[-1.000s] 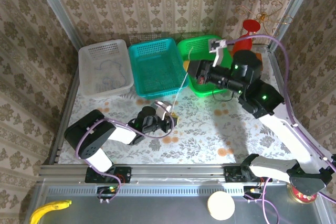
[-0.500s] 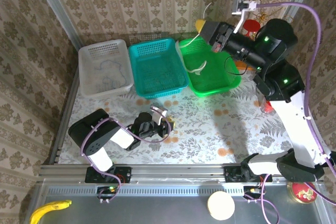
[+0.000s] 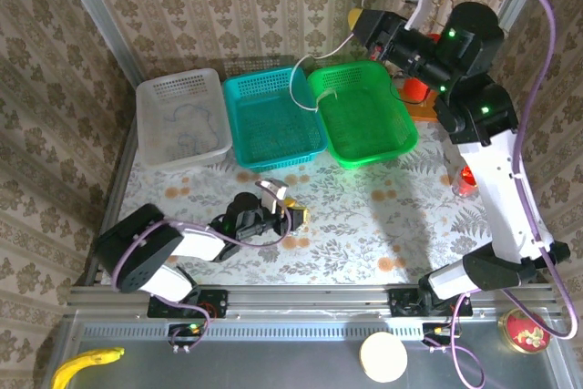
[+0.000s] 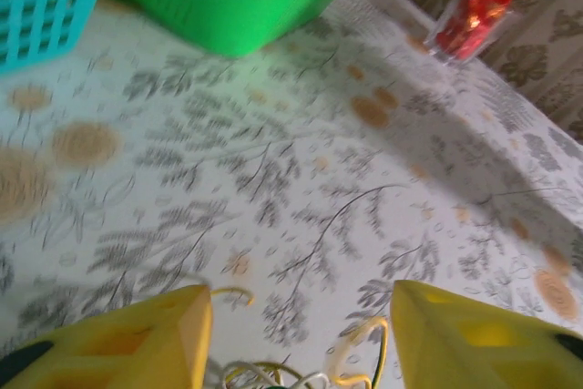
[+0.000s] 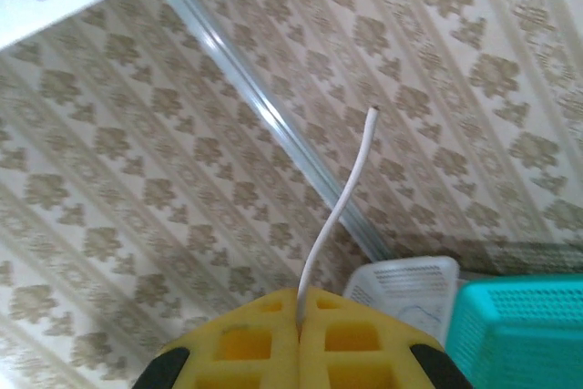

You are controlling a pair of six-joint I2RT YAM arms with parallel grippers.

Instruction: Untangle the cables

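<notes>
Now the right gripper [image 3: 362,22] is up high at the upper right of the overhead view, pinched tight on the pale cream cable [image 5: 339,207]. In its wrist view the cable's short free end pokes up from between the yellow fingers [image 5: 237,343] against the wallpaper. Below the gripper the long end trails down and to the left, curling above the teal basket [image 3: 273,125] and the green basket [image 3: 364,125]. Whether its tip touches either one, I cannot tell.

Down at lower centre, the left gripper [image 3: 293,216] sits low over the bench [image 3: 383,225], jaws well apart and clamping nothing. In its wrist view a small knot of brown-yellow wires [image 4: 291,375] lies between the two fingers, right at the bottom edge of the frame. A thin bluish cable [image 3: 187,125] lies in the white basket [image 3: 150,97] at upper left.

The step in hand looks like sorting: the cream cable hangs clear of the knot and seems bound for a basket, though which one I cannot tell. The next move calls for bringing it low over that basket before letting go — otherwise the dangling tail could drape over a rim. After that, the left gripper would need to close on a single strand of the knot so the remaining wires can be drawn apart.
</notes>
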